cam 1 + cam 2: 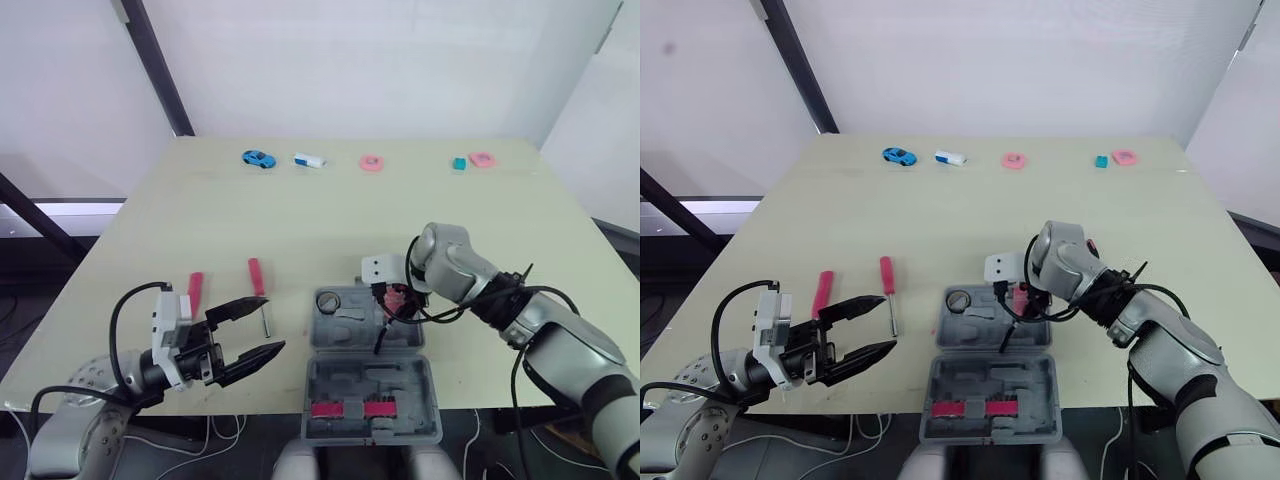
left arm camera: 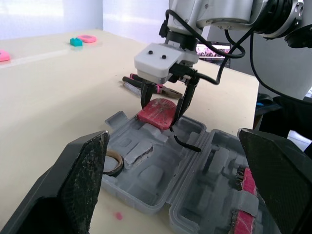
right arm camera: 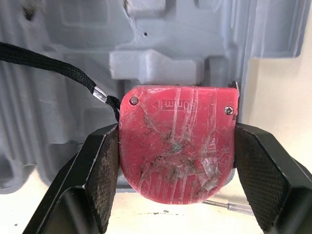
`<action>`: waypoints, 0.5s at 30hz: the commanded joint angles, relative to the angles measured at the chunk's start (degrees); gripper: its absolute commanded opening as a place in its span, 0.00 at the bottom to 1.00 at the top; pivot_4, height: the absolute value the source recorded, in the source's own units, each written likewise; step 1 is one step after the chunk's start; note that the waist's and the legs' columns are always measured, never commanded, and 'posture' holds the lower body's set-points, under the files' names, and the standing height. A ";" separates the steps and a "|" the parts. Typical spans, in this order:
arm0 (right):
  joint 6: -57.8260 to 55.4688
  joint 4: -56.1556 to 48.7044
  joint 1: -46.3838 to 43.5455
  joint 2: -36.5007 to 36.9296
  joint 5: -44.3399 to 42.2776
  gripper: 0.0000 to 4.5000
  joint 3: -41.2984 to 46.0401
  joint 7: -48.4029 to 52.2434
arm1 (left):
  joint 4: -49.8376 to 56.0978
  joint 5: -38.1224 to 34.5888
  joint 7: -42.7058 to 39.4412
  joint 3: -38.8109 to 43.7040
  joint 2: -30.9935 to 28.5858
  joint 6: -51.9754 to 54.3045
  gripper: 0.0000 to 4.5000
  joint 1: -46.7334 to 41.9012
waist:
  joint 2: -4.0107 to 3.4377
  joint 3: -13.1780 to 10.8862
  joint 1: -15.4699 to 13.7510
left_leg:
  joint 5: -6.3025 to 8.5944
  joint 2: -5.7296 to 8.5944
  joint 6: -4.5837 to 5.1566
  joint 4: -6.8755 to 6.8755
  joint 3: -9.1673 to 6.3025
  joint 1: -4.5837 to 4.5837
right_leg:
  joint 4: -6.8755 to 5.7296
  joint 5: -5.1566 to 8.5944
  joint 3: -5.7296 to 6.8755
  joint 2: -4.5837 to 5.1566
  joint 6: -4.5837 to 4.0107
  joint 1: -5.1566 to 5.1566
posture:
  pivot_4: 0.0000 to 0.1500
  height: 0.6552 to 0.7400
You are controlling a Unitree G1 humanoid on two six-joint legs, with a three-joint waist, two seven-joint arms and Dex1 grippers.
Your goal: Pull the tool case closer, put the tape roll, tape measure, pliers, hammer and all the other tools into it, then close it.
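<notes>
The grey tool case [image 1: 345, 385] lies open at the table's front edge, and the tape roll [image 1: 328, 299] sits in its far half. My right gripper [image 1: 396, 298] is shut on the red tape measure [image 3: 178, 146], holding it just above the far half's right side; its black strap [image 1: 383, 338] dangles into the case. Left of the case my left gripper [image 1: 270, 325] hovers open and holds nothing. A red-handled screwdriver [image 1: 258, 280] lies beside it, and a second red handle [image 1: 195, 290] lies further left. The pliers [image 2: 146, 87] rest on the table to the right of the case.
Along the far edge of the table lie a blue toy car [image 1: 258, 158], a white item [image 1: 309, 160], two pink rings [image 1: 371, 163] [image 1: 482, 159] and a teal block [image 1: 459, 163]. The case's near half overhangs the front edge.
</notes>
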State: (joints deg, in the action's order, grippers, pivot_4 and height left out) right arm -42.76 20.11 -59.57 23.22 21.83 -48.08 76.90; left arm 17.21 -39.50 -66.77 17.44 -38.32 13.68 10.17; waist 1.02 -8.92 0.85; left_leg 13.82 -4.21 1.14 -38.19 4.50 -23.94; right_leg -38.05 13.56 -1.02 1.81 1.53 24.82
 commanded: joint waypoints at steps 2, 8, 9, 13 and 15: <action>2.09 0.87 -0.20 -0.66 0.61 0.65 0.64 -0.72 | 2.39 -0.93 0.39 0.41 -0.23 0.02 1.00 -0.01 | 0.00 0.00 0.00 | 0.00 0.00 0.00 0.00 0.00 0.00 | 0.00 0.00 0.00 0.00 0.00 0.00 | 1.00 1.00; 2.79 0.69 -0.31 -0.90 0.53 0.99 2.35 -1.99 | 2.90 -0.93 0.94 0.07 -0.16 0.47 1.00 -0.22 | 0.00 0.00 0.09 | 0.00 -0.01 0.00 0.00 -0.01 0.00 | 0.00 0.00 0.00 -0.01 0.00 0.00 | 1.00 1.00; 2.48 -0.31 -0.31 -0.36 0.41 0.99 2.66 -1.66 | 2.93 -0.91 0.96 0.06 -0.12 0.50 1.00 -0.18 | 0.00 0.00 0.07 | 0.00 -0.01 0.00 0.00 -0.01 0.00 | 0.00 0.00 0.00 -0.01 0.00 0.00 | 1.00 1.00; 1.35 -6.87 0.67 2.77 -0.80 0.99 5.66 -0.89 | 3.06 -0.95 0.94 -0.11 -0.02 0.62 1.00 -0.17 | -0.01 0.00 0.00 | 0.00 -0.01 0.00 0.01 -0.01 0.00 | 0.01 0.00 0.00 0.00 0.00 0.00 | 1.00 1.00; -0.76 -11.89 2.36 4.64 -3.13 0.99 8.81 -0.01 | 3.05 -1.00 0.92 -0.13 0.02 0.63 1.00 -0.20 | 0.00 0.00 -0.11 | 0.00 0.00 0.00 0.02 -0.01 0.00 | 0.02 0.00 0.00 0.01 0.00 0.00 | 1.00 1.00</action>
State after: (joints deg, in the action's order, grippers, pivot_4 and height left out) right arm -41.67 13.35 -58.01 26.61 20.87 -43.23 75.99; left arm 18.15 -39.55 -65.83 17.22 -38.32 14.59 10.01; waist 1.01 -8.93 0.74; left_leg 13.82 -4.21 1.13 -38.17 4.49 -23.94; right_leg -38.03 13.56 -1.02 1.82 1.53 24.81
